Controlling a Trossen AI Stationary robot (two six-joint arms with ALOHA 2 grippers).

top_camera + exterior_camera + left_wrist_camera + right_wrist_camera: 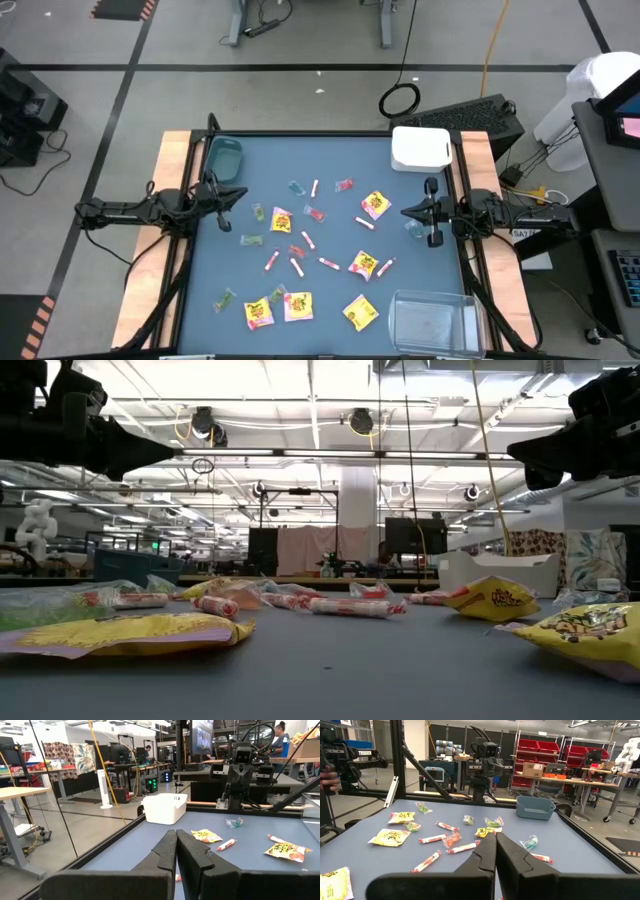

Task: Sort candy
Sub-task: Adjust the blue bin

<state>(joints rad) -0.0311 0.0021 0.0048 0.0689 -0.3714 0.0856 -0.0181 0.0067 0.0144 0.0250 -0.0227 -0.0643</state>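
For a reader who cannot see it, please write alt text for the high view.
Wrapped candy, yellow packets, pink-white sticks and small clear pieces, lies scattered across a blue table. A teal bin, a white bin and a clear bin sit near its corners. The left end effector and right end effector hover shut and empty at opposite sides.

Teal bin [224, 157], white bin [421, 148], clear bin [432, 322] on table [330, 235].

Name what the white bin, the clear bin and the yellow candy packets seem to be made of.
White bin: likely matte plastic, opaque with rounded moulded edges. Clear bin: probably glossy transparent plastic, the table shows through. Yellow candy packets: seemingly shiny printed film, crinkled.
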